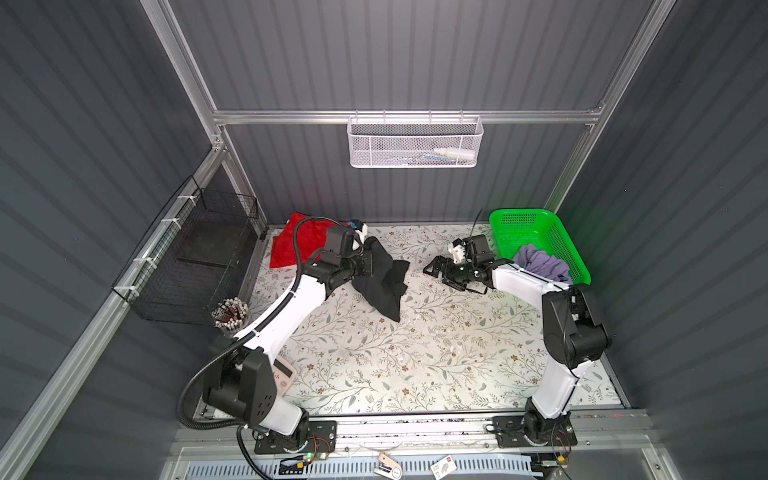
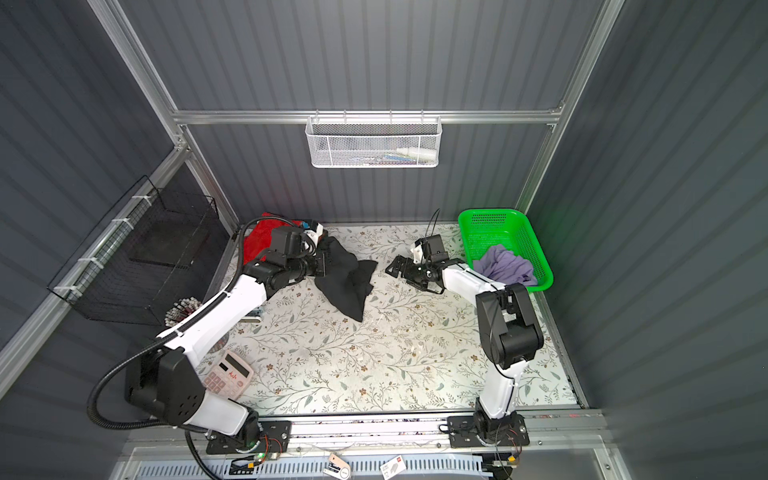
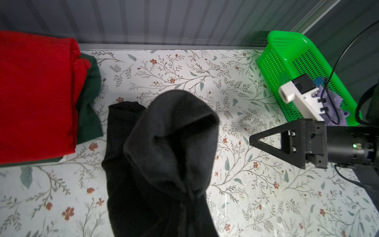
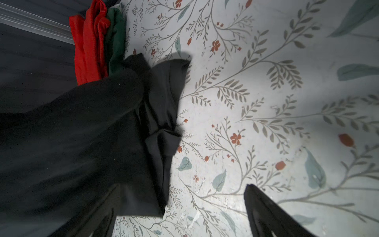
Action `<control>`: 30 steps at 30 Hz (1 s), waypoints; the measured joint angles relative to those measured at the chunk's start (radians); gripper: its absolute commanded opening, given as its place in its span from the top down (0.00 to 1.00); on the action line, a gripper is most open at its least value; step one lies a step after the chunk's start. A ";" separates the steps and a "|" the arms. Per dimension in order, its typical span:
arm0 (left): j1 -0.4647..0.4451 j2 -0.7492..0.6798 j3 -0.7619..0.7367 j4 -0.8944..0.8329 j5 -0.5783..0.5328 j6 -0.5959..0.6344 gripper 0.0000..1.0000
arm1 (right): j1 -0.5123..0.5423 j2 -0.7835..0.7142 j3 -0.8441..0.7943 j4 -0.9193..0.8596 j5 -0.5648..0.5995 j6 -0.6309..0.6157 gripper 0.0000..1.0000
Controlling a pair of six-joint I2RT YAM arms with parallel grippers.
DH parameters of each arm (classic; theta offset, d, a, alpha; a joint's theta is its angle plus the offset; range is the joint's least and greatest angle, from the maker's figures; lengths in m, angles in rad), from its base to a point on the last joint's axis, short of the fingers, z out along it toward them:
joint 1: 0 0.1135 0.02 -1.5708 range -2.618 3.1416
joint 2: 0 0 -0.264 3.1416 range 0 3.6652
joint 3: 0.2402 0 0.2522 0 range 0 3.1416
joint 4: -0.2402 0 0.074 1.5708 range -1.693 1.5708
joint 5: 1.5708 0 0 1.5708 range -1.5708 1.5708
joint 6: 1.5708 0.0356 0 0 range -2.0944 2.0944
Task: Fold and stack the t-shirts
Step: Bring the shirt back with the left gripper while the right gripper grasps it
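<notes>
Item: black t-shirt (image 1: 380, 282), soft, limp, light; hanging just left of the table's (image 1: 415, 353) middle, pinched by the closed left gripper (image 1: 365, 261), seemingly near a hem; right gripper (image 1: 434, 276) wide, empty; take the free corner.

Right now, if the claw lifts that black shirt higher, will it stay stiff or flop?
Probably floppy: the black shirt droops in folds from the left claw. Likely light, since one pinch holds it. Its tail may drag.
</notes>
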 measured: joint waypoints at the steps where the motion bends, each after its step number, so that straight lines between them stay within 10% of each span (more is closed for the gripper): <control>1: -0.003 -0.034 -0.027 0.005 0.000 -0.021 1.00 | 0.000 -0.010 -0.008 -0.002 -0.001 -0.002 0.04; 15: -0.065 -0.340 -0.460 0.014 -0.023 -0.229 1.00 | 0.150 -0.118 -0.109 -0.029 0.018 -0.099 0.07; 30: -0.065 -0.354 -0.465 -0.062 -0.149 -0.192 1.00 | 0.277 0.032 0.008 0.013 0.063 -0.151 0.11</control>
